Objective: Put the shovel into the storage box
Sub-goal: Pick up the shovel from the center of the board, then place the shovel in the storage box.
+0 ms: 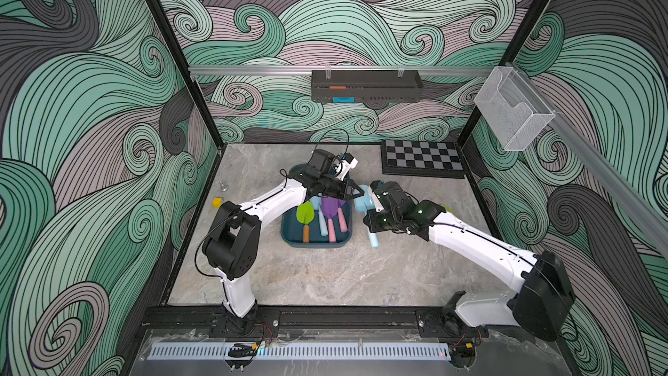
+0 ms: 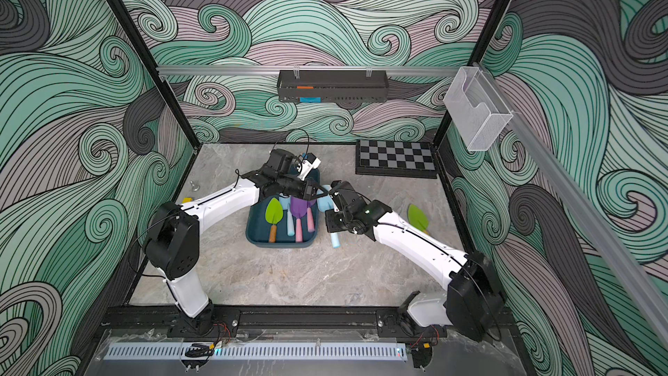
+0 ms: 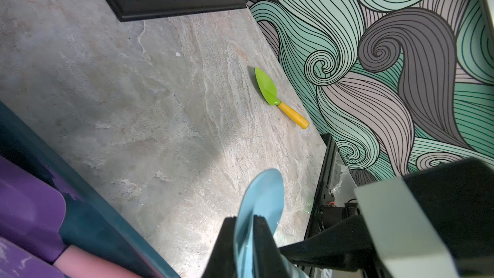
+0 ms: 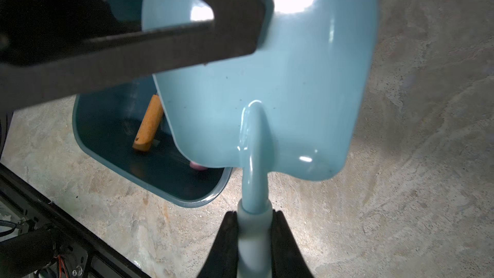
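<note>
A light blue shovel (image 1: 361, 202) (image 4: 267, 89) hangs just right of the storage box (image 1: 318, 245) (image 2: 282, 244), above the table. My right gripper (image 4: 254, 213) (image 1: 369, 219) is shut on its handle near the neck. My left gripper (image 3: 245, 219) (image 1: 359, 192) reaches across the box and is shut on the edge of the same shovel's blade (image 3: 263, 193). The teal box (image 4: 112, 129) holds several shovels, among them a green one with an orange handle (image 1: 304, 213) and a purple one with a pink handle (image 1: 329, 207). Another green shovel (image 3: 266, 88) (image 2: 418, 217) lies on the table near the right wall.
A chessboard (image 1: 423, 159) lies at the back right. A black perforated tray (image 1: 365, 86) hangs on the back wall and a white mesh basket (image 1: 513, 110) on the right rail. A yellow block (image 1: 217, 202) and a small metal piece (image 1: 223, 186) sit by the left wall.
</note>
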`<state>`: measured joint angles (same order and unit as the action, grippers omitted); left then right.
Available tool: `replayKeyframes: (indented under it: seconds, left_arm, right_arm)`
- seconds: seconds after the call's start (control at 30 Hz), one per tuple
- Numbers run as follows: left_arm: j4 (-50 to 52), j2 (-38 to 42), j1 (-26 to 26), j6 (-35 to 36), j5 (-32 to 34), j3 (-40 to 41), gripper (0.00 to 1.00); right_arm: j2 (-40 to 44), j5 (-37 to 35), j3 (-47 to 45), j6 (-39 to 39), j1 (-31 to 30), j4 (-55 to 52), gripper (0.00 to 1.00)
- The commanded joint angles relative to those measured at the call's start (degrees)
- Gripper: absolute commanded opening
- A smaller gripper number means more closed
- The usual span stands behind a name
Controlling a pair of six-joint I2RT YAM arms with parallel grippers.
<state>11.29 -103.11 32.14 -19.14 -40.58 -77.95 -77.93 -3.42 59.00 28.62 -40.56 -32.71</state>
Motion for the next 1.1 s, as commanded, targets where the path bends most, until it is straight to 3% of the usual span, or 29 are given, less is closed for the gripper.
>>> replayKeyframes:
  seconds: [0.0,0.07,0.13,0.17,0.2,0.33,0.5,0.63,0.8,1.07]
  left_arm:
    - [-1.0,-1.05,0.73,1.15,-0.7,-2.03,0.05]
    - [-1.27,-1.3,0.83,0.83,-1.15,-1.94,0.0]
    - [-1.66,-1.39,0.73,0.77,-1.48,-1.85,0.0]
    - [-1.82,-1.42,0.66,0.55,-1.55,-1.82,0.0]
    - [-2.04,-1.5,0.58,0.21,-1.69,-1.79,0.0]
    - [-2.02,-1.74,-0.42,-0.44,-3.31,-2.52,0.0]
    - [1.88,-0.2,-5.22,1.65,-5.78,-4.48,0.0]
    - [17.66,0.3,-11.76,12.02,-7.55,-10.96,0.0]
    - [36.0,-0.6,-18.19,23.91,0.16,-16.95,0.0]
    - [40.08,-3.93,-20.45,26.83,8.02,-17.83,0.0]
  right_arm:
    - [0.93,-0.92,-0.1,0.22,-0.74,1.83,0.0]
    - [1.31,-1.95,-0.43,0.32,-1.08,2.42,0.12]
    - [2.17,-2.92,-1.03,0.05,-1.53,3.45,0.13]
    - [2.72,-3.29,-1.5,-0.11,-1.67,3.92,0.19]
    - [3.55,-3.92,-1.92,0.03,-1.76,4.25,0.37]
    - [8.85,-4.48,-6.64,-1.94,-1.83,9.42,0.66]
    - [16.1,-8.06,-12.03,-3.14,-1.73,11.62,0.68]
    - [20.1,-9.65,-15.13,-3.33,-0.4,9.86,0.7]
    - [22.22,-7.96,-18.56,-3.02,3.82,9.19,0.73]
    - [25.18,-2.0,-21.81,-5.17,15.89,8.84,0.75]
